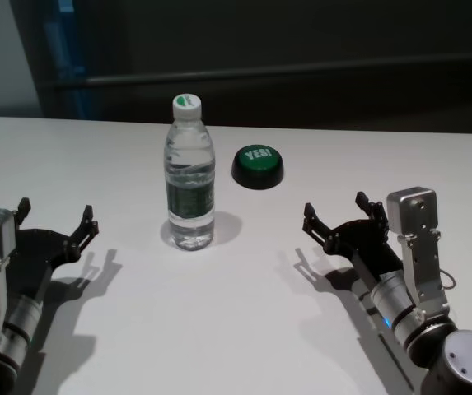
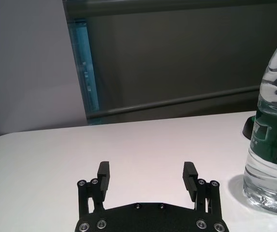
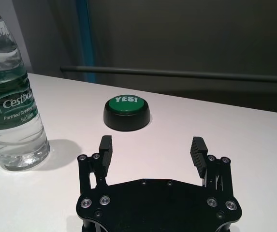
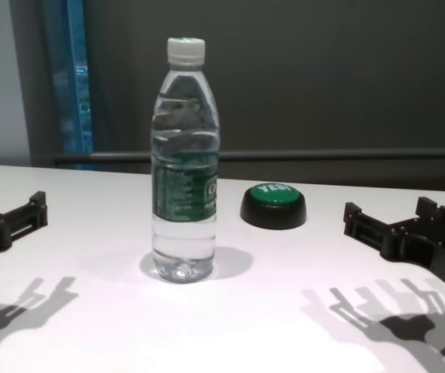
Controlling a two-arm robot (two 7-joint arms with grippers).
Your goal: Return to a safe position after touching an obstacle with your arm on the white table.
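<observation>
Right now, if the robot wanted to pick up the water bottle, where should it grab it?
Probably around the middle, at the green label band of the water bottle. It stands upright on the white table, tall and round, so a sideways grip fits better than one from above. The left hand is open with bare table between. The green button sits behind on the right.

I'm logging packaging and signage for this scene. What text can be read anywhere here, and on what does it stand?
"YES!" on the green button.
"Cestbo..." on the bottle label, cut off by the curve.
"Purified Drinking..." beneath it, partly readable.
Remaining fine print on the label is too small to read.
</observation>
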